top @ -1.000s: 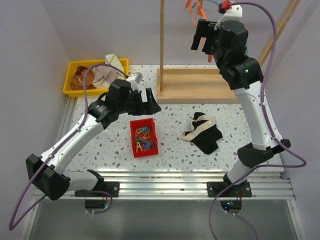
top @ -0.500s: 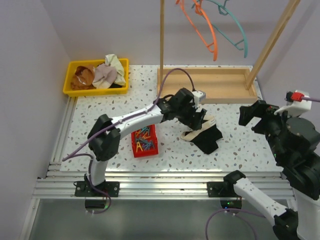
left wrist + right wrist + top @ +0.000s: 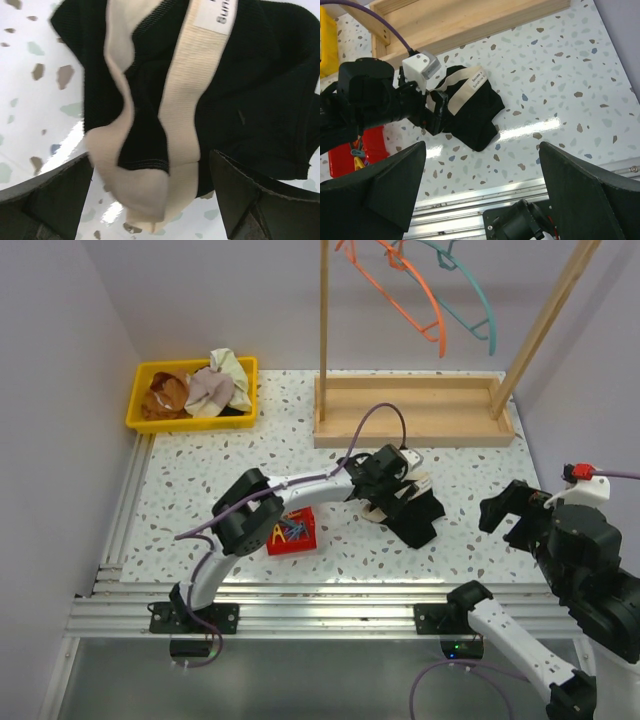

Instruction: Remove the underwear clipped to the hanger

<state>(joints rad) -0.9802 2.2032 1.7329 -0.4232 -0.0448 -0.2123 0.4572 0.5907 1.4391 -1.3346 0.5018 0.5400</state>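
My right gripper [image 3: 505,510] sits nearest, at the right edge, jaws wide apart w/ nothing in them, well out of the way. Left of it is the red clip box [image 3: 292,531]. My left gripper [image 3: 150,192] hovers just over the black underwear [image 3: 418,518], which lies crumpled on the table. Its fingers are apart, straddling the cream waistband [image 3: 187,95]. Best grab, I reckon: come straight down, take the folded band + black fabric together, close firmly w/o shoving the pile sideways. Farther back, the orange hanger [image 3: 400,300] & teal hanger [image 3: 470,300] carry no garment. The rust-brown underwear [image 3: 165,395] lies in the yellow bin [image 3: 190,367], far left.
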